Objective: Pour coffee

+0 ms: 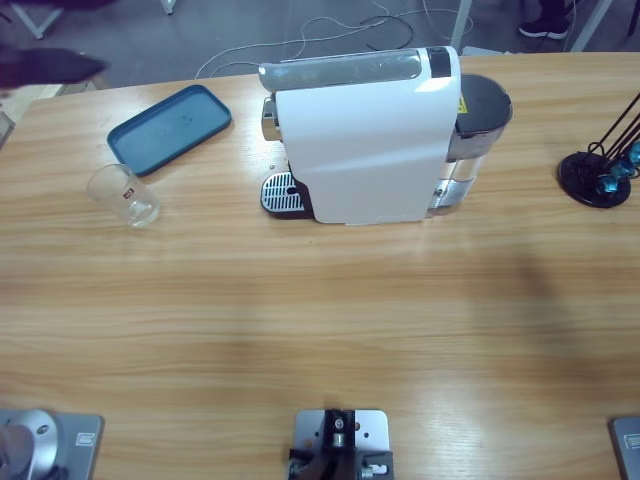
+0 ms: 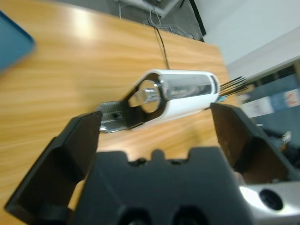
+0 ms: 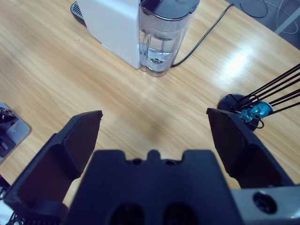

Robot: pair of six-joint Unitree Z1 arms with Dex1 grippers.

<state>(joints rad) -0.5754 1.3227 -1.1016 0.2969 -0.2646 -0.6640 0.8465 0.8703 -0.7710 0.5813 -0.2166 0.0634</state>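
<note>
Here's the coffee machine (image 1: pixel 365 140), a white capsule brewer standing at the far middle of the wooden table (image 1: pixel 320 320), its spout and drip grate (image 1: pixel 281 193) facing left and a clear water tank (image 3: pixel 161 42) at its right end, part full by the look of it. Nothing sits on that grate yet, so the pour hasn't begun. The cup for the job looks to be the clear glass (image 1: pixel 124 194), off to the left of the machine and well apart from it, just near of a dark blue tray (image 1: pixel 170 128). That glass will be light, hard and slick, and fragile if knocked; I'd judge the safest hold is around its wall at mid-height, gently, with the jaws straddling it. The left gripper (image 2: pixel 154 126) is spread wide and holding nothing, looking along the table at the machine's spout end. The right gripper (image 3: pixel 154 124) is likewise gaping and empty, hanging over bare wood with the tank on the far side and a black capsule stand (image 1: pixel 598 170) off at the right. Only the left gripper shows from above, a dark blur at the far left corner. A power cord (image 3: pixel 206 33) trails away behind the tank, worth steering clear of.
</note>
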